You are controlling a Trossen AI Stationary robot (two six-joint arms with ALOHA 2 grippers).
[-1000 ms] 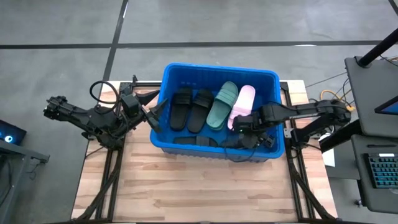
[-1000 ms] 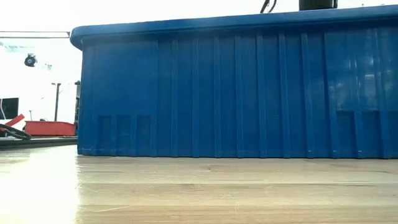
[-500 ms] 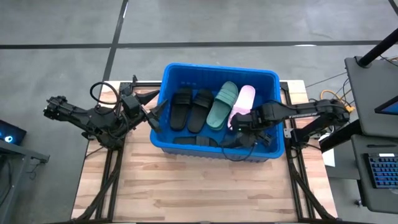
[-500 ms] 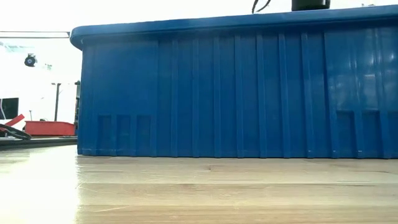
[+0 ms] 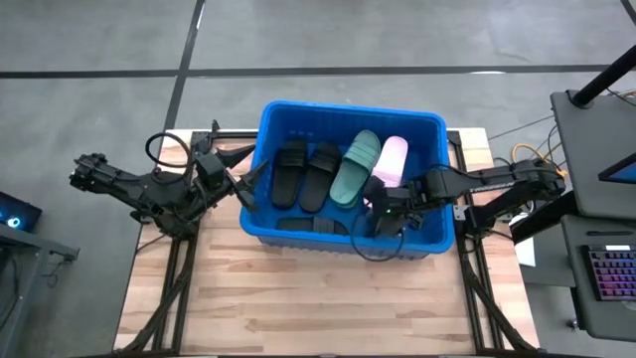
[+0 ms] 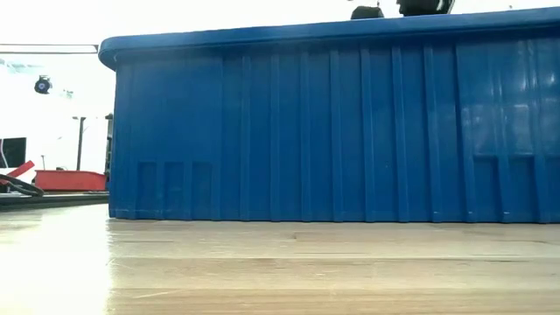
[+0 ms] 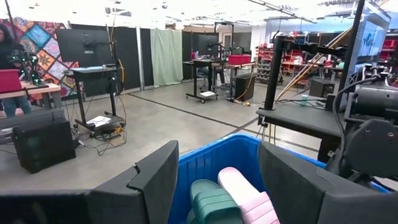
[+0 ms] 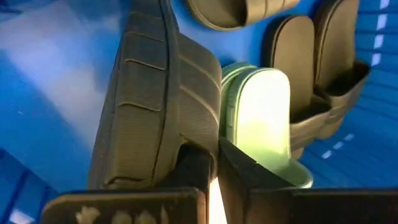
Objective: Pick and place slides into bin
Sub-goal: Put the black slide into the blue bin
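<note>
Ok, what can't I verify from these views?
- Low view: the bright blue plastic bin's wall hides everything inside.
- High view: the right gripper covers the slides beneath it, so no full count.
- Right wrist view: whether the shut fingers pinch the dark ribbed slide is unclear.

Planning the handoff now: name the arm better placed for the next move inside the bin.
Right. Its claw is down inside the blue bin, shut on a dark slide beside the green one. The left claw waits open outside the bin's left wall.
</note>
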